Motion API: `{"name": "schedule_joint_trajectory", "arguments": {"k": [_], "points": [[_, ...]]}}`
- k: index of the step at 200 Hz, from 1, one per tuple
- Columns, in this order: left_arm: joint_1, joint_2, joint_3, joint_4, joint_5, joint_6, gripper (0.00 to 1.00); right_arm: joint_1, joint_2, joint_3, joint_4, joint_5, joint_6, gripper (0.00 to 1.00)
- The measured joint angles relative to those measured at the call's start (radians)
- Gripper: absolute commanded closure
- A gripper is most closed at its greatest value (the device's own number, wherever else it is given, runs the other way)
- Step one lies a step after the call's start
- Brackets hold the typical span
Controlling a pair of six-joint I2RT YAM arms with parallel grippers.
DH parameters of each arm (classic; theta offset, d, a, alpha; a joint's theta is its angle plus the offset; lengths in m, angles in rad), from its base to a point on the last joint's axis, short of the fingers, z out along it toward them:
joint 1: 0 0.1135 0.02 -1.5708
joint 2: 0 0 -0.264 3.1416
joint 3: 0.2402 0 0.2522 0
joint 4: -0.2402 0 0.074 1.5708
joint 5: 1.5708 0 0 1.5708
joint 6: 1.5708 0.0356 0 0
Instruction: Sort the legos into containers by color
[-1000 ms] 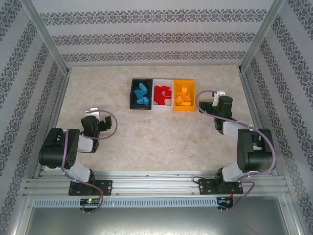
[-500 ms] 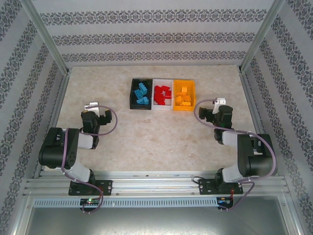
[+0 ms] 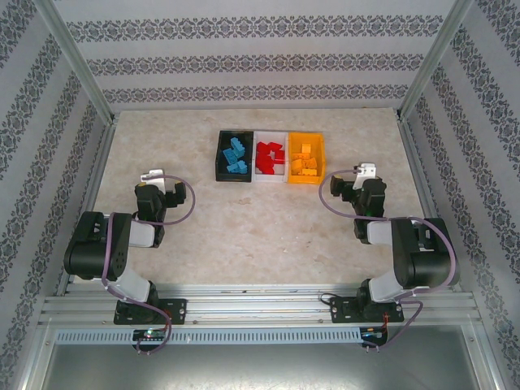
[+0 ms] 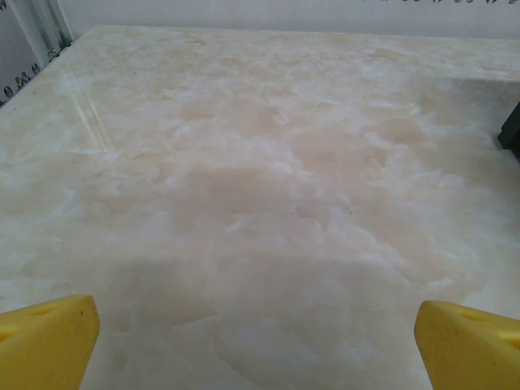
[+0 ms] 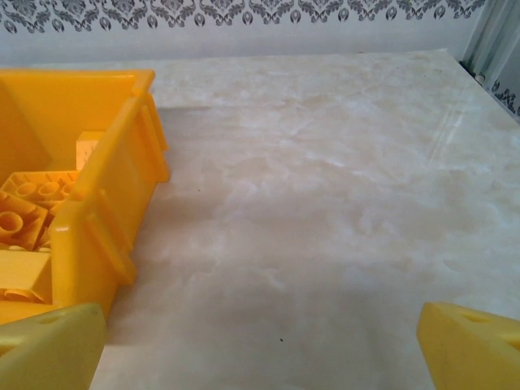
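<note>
The small studded plastic bricks lie gathered by colour in three open-topped rectangular plastic bins, which stand side by side, touching, in a row at the far middle of the table. We see the blue bricks [image 3: 236, 156] in the black bin [image 3: 233, 178] on the left. The red bricks [image 3: 269, 158] are in the white bin [image 3: 271, 136] in the middle. The orange-yellow bricks [image 3: 305, 163] are in the orange-yellow bin [image 3: 306, 182] on the right. In the right wrist view several orange-yellow bricks lie with their hollow undersides showing against that bin's side wall, piled loosely.

Nearest the bins is the right gripper [image 5: 260, 345], just beside the orange-yellow bin's right side and not touching it. Its two yellow fingertips [image 5: 475, 349] stand wide apart, with nothing between them but bare tabletop.

The left gripper [image 4: 258, 345] sits over the left part of the table, well apart from the black bin. Its yellow fingertips [image 4: 45, 341] are likewise spread wide and hold nothing. A dark shape shows at the right edge of the left wrist view; we cannot tell what it is.

Both arms are folded back close to their bases at the near edge. The pale marbled beige tabletop [image 3: 244, 236] is enclosed by wall panels papered in grey patterned stripes [image 3: 260, 61] and by aluminium frame posts [image 3: 77, 69] at the corners.
</note>
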Motion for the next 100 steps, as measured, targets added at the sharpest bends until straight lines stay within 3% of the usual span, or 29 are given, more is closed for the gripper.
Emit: {"name": "schedule_joint_trajectory", "arguments": {"k": [100], "points": [[0.000, 0.000, 0.000, 0.000, 0.007, 0.000, 0.00, 0.019, 0.000, 0.000, -0.003, 0.018, -0.018, 0.02]]}}
